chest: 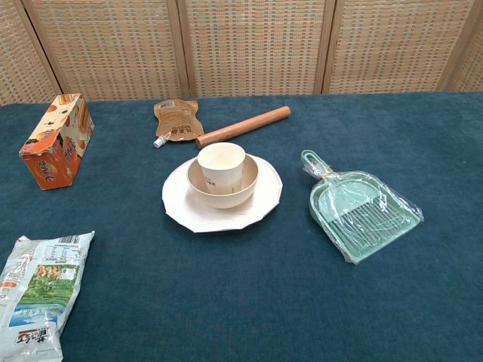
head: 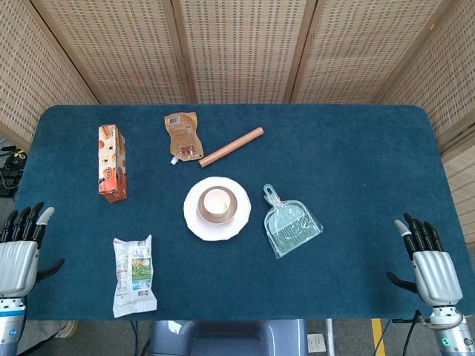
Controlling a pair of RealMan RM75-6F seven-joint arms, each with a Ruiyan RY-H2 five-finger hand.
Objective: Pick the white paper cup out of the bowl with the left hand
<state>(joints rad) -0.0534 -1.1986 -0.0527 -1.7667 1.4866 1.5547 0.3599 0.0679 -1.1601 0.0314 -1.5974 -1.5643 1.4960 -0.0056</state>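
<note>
A white paper cup (head: 217, 201) (chest: 220, 164) stands upright inside a beige bowl (head: 202, 212) (chest: 243, 193), which sits on a white plate (head: 194, 224) (chest: 185, 207) at mid-table. My left hand (head: 21, 247) rests at the near left edge, open with fingers extended, well away from the bowl. At the near right edge my right hand (head: 429, 259) is open too, holding nothing. Neither hand shows in the chest view.
An orange carton (head: 111, 162) (chest: 58, 141) lies at the left. A brown pouch (head: 182, 134) (chest: 176, 120) and wooden rolling pin (head: 231, 147) (chest: 243, 126) lie behind the plate. A green dustpan (head: 291, 224) (chest: 359, 209) sits right of it, a snack packet (head: 133, 274) (chest: 39, 290) near left.
</note>
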